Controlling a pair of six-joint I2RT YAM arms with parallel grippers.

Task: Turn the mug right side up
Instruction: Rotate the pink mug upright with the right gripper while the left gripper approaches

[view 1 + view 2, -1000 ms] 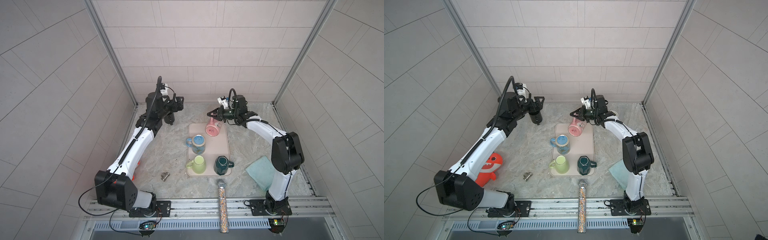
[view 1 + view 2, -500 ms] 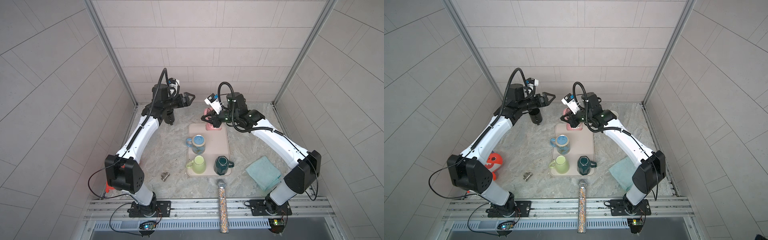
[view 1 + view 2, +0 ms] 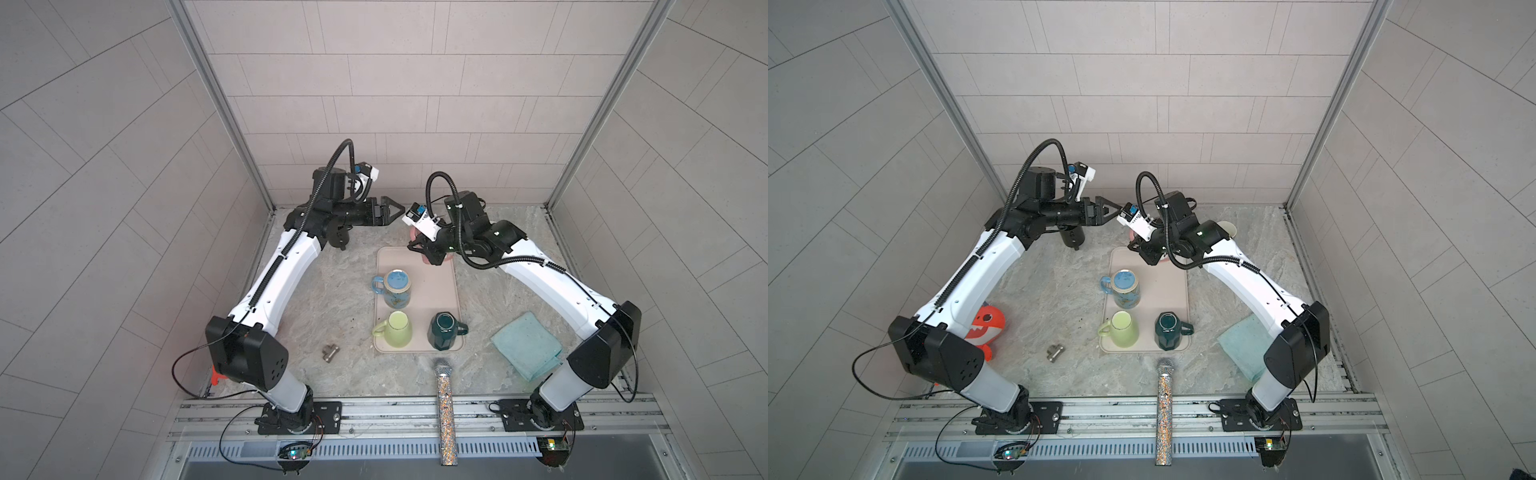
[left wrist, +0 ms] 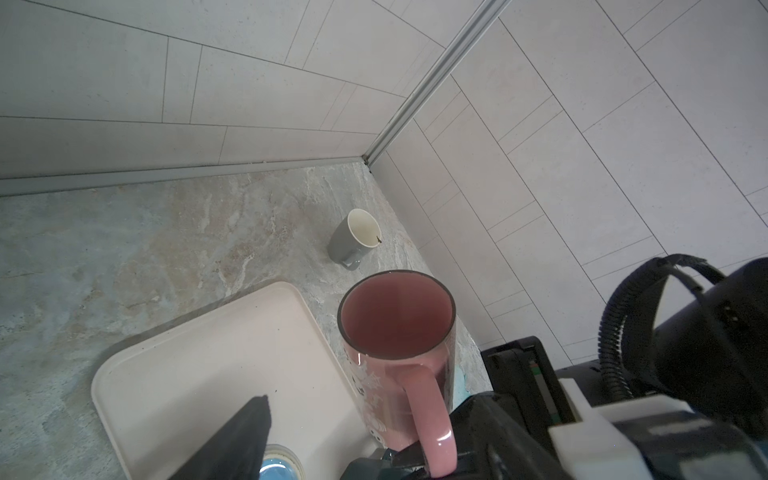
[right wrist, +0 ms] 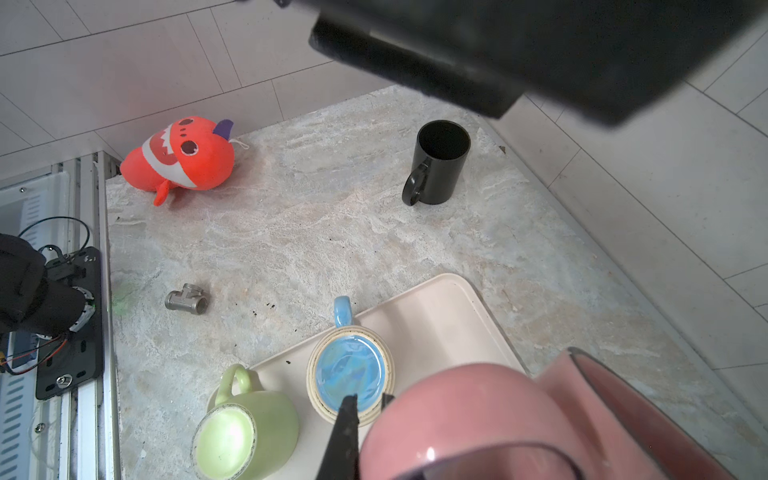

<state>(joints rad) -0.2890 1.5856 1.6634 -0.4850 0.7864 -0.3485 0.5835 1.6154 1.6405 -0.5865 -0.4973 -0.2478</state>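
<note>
While the right gripper (image 3: 430,252) is clamped tight on the handle of the pink mug (image 4: 399,328), the mug stands mouth-up at the far right corner of the beige tray (image 3: 440,291). Its base is hidden, so it cannot be told whether it rests on the tray or hangs just above it. In both top views the gripper and the white right wrist camera (image 3: 422,218) cover nearly all of the mug, leaving only slivers of pink. The left gripper (image 3: 392,209) hangs in the air just beside that camera, jaws spread wide and holding nothing; one of its fingers (image 4: 237,440) shows in the left wrist view over the tray. Three more mugs share the tray: a blue mug (image 3: 397,286) in the middle of its left side, and a light green mug (image 3: 397,330) and a dark green mug (image 3: 442,330) side by side along the near edge. Off the tray, a black mug (image 5: 440,166) stands upright near the back left, under the left arm, and a grey mug (image 4: 355,239) sits toward the back right corner. An orange fish toy (image 3: 984,328), a metal pipe fitting (image 3: 330,353), a glittery microphone (image 3: 444,407) and a teal cloth (image 3: 528,351) lie well apart along the near side.
</note>
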